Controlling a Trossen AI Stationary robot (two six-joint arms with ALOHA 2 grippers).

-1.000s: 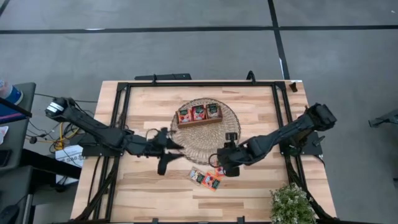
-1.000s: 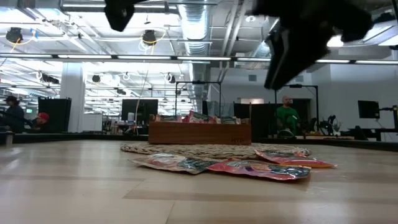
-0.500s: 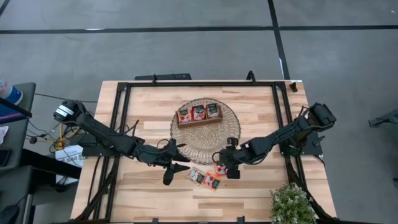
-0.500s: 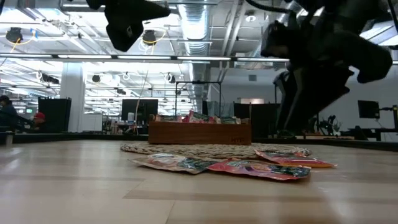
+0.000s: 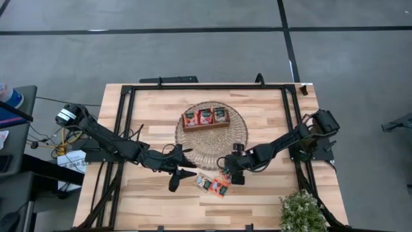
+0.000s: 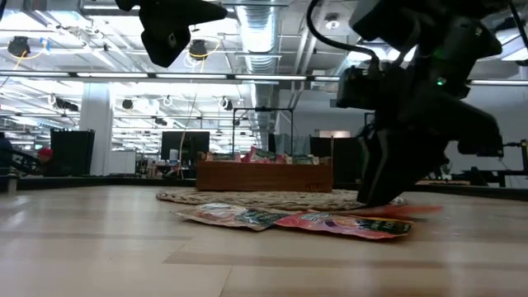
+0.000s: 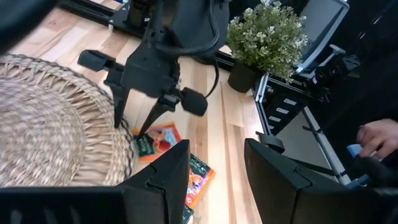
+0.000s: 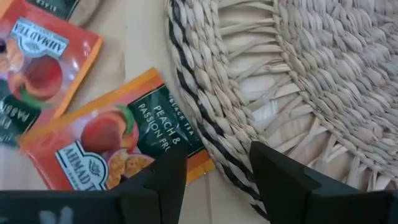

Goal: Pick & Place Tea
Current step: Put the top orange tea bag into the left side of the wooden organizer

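Tea sachets (image 5: 214, 185) lay loose at woven mat's (image 5: 193, 149) front edge; right gripper (image 5: 226, 175) stood open over one, empty; left gripper (image 5: 187, 173) hovered open, empty.

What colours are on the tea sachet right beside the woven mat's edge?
The sachet is orange with a dark green label panel and a peach picture; the right wrist view shows it best.

Woven mat (image 5: 211, 138) edge crowds sachets (image 5: 214, 185) — bare table (image 5: 154, 209) beyond, plant (image 5: 300, 212) cornered

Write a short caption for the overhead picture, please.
Right gripper reaches down, open, over loose tea sachets beside the woven mat; left gripper waits nearby.
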